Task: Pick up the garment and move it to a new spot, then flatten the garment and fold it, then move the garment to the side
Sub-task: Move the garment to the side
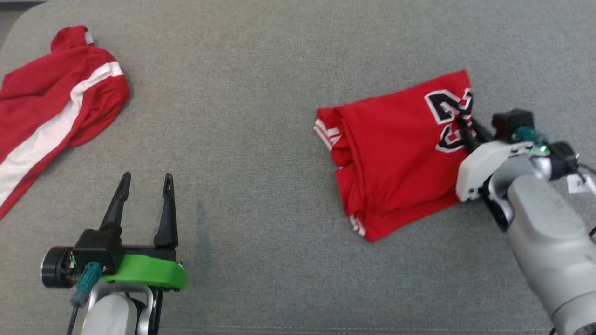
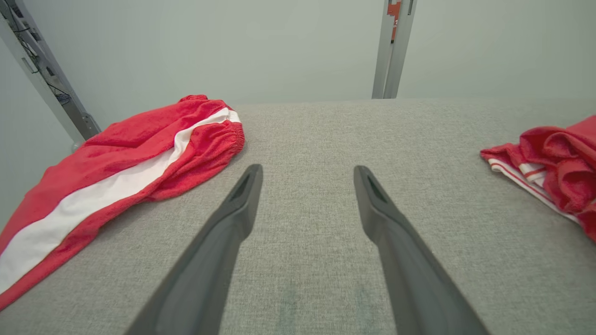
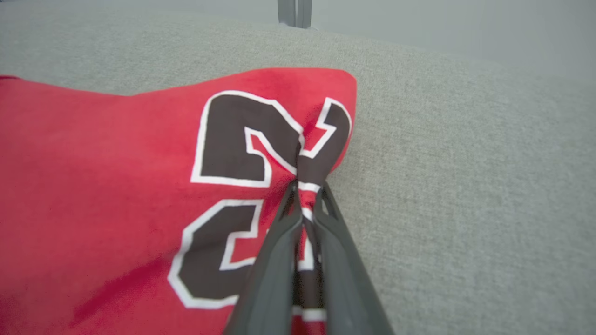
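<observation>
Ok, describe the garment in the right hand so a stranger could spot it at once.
On the grey fabric surface, look to the robot's right, where a folded red jersey lies with the right hand pinching its edge. Unlike the red garment at far left with its broad white stripe, this one bears large black numerals outlined in white.

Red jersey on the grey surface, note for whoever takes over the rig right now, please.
Right tool: shut on the edge of the folded red jersey with black numerals, pinching the print.
Left tool: open, empty, clear of both garments.
Jersey lies on the grey fabric surface; a red garment with a white stripe lies far left.
Done: fold, apparently, and grip. Left: move the jersey aside, release.
</observation>
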Motion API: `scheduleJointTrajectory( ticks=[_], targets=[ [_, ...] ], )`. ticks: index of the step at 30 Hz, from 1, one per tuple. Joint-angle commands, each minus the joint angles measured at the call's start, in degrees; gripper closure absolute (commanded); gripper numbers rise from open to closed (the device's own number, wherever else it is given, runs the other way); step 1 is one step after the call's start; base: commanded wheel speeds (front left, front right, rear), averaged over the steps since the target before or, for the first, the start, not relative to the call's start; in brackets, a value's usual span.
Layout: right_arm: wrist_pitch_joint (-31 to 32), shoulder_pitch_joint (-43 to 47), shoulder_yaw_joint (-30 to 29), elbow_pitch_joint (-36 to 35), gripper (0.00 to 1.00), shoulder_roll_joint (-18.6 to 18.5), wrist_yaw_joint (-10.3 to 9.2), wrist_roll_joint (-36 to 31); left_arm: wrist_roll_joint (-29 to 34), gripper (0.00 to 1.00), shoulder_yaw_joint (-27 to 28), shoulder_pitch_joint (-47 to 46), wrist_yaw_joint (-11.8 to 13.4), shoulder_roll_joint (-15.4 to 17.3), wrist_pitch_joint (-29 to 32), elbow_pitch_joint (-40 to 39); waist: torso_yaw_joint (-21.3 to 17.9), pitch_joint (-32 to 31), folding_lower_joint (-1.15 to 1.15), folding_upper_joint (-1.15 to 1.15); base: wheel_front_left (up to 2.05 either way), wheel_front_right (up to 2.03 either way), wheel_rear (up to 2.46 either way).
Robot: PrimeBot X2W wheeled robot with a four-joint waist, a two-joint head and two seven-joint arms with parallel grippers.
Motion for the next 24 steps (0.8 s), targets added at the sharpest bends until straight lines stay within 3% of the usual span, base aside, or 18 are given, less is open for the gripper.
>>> scheduleJointTrajectory(
  ticks=[1, 12, 24],
  targets=[
    [0.35, -2.65, 0.6, -0.42, 1.0, -2.4, -0.15, -0.39, 0.42, 0.0, 0.26, -1.81, 0.06, 0.27, -0.38, -0.51, -2.76, 4.95, 0.0, 0.0, 0.0, 0.0, 0.0],
    [4.92, -16.81, 5.99, -4.53, 1.0, -20.28, -0.14, 3.45, 2.59, 0.0, -0.38, -9.03, -0.73, 2.16, -0.35, -3.54, -9.42, 18.26, 0.0, 0.0, 0.0, 0.0, 0.0],
    [9.25, -22.38, 6.2, -10.53, 1.0, -35.27, -0.14, 12.15, 4.57, 0.0, -1.27, -12.61, -0.56, 4.75, 1.55, -8.74, -13.55, 24.42, 0.0, 0.0, 0.0, 0.0, 0.0]
  ],
)
